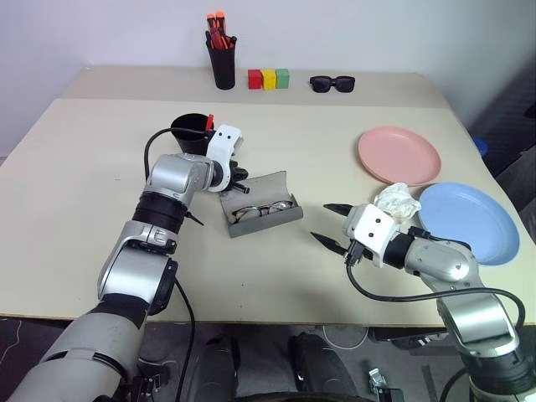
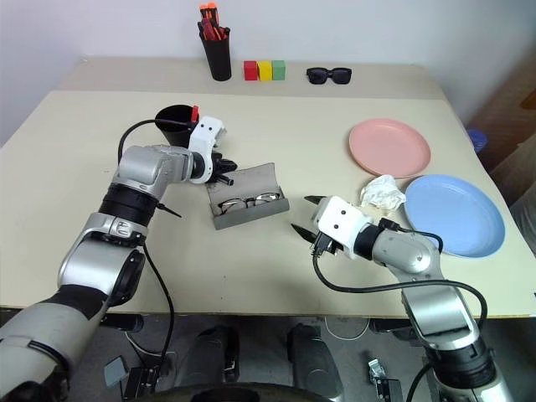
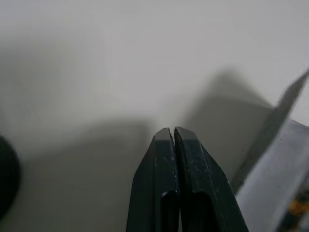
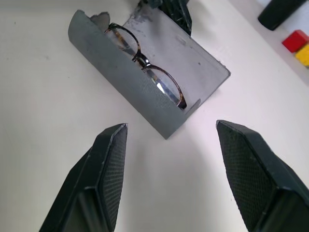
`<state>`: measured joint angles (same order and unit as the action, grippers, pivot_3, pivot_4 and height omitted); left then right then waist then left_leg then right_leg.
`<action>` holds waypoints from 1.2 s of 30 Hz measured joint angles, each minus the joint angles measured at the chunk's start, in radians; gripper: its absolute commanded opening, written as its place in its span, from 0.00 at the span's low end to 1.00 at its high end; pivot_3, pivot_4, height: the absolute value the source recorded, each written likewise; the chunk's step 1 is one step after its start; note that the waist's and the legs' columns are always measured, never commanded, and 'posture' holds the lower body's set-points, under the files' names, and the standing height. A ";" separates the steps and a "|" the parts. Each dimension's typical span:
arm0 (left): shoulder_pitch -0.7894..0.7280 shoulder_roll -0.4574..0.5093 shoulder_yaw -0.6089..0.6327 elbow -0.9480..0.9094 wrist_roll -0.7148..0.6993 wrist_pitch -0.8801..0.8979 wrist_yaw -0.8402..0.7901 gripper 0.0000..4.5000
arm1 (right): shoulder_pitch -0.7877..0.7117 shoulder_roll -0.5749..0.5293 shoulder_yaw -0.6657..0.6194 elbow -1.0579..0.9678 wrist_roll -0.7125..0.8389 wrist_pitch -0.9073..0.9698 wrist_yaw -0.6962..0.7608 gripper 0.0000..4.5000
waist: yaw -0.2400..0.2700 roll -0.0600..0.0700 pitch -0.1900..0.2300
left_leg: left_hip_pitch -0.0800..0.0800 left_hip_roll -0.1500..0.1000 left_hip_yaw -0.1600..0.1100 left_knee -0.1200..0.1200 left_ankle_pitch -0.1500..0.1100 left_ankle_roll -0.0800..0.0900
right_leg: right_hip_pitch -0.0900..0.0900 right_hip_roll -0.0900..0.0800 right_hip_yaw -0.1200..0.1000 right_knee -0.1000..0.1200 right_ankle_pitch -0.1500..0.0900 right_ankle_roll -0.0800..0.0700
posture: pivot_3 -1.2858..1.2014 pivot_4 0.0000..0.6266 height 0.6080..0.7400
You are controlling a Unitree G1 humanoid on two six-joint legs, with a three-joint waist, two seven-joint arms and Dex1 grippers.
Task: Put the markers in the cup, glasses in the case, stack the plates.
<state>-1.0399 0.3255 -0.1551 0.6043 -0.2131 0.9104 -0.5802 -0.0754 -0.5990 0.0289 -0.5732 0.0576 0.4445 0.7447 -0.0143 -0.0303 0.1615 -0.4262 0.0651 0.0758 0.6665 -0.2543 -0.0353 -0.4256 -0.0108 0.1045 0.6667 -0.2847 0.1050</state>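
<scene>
Beige table (image 1: 100, 193), pale wall behind.

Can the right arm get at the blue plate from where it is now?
Probably yes. The blue plate lies bare at the right arm's side, and the right gripper is open and holds nothing. A crumpled white tissue sits at the plate's far-left edge, so grip another part of the rim.

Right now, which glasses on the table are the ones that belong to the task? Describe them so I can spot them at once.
Start at the grey case lying open mid-table. The glasses lie inside it: thin dark wire frame, clear rounded lenses. The thick black sunglasses near the table's far edge, beside the coloured blocks, are the other pair.
</scene>
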 measured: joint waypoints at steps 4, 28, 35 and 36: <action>0.018 0.022 -0.022 -0.045 0.005 -0.003 -0.076 0.01 | 0.005 0.009 -0.028 -0.001 0.036 0.020 -0.026 0.66 | 0.000 0.000 0.000 | 0.000 0.000 0.000 0.000 0.000 0.000 | 0.000 0.000 0.000 0.000 0.000 0.000 | 0.52 0.24 0.89; 0.482 0.309 -0.088 -0.859 -0.050 -0.012 -0.289 0.01 | -0.160 -0.013 -0.052 0.249 0.034 0.000 -0.110 0.66 | 0.000 0.000 0.000 | 0.000 0.000 0.000 0.001 0.000 0.000 | 0.001 -0.001 0.001 0.000 0.000 0.000 | 0.52 0.24 0.89; 0.667 0.224 0.049 -0.971 -0.096 -0.314 -0.258 0.01 | -0.490 -0.011 0.054 0.674 -0.165 0.046 -0.269 0.66 | -0.008 0.001 0.000 | 0.001 0.001 0.003 0.001 0.000 0.000 | 0.000 -0.001 0.002 0.000 0.000 -0.001 | 0.52 0.24 0.89; 0.681 0.212 0.060 -0.977 -0.103 -0.339 -0.251 0.01 | -0.522 -0.011 0.068 0.735 -0.196 0.041 -0.290 0.66 | -0.007 0.001 0.000 | 0.001 0.001 0.002 0.001 0.000 0.000 | 0.000 -0.001 0.002 0.000 0.000 -0.001 | 0.52 0.24 0.89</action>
<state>-0.3591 0.5375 -0.0956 -0.3728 -0.3160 0.5715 -0.8316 -0.5977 -0.6105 0.0965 0.1614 -0.1380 0.4852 0.4542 -0.0211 -0.0294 0.1613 -0.4248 0.0661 0.0782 0.6671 -0.2541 -0.0353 -0.4257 -0.0116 0.1066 0.6671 -0.2846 0.1044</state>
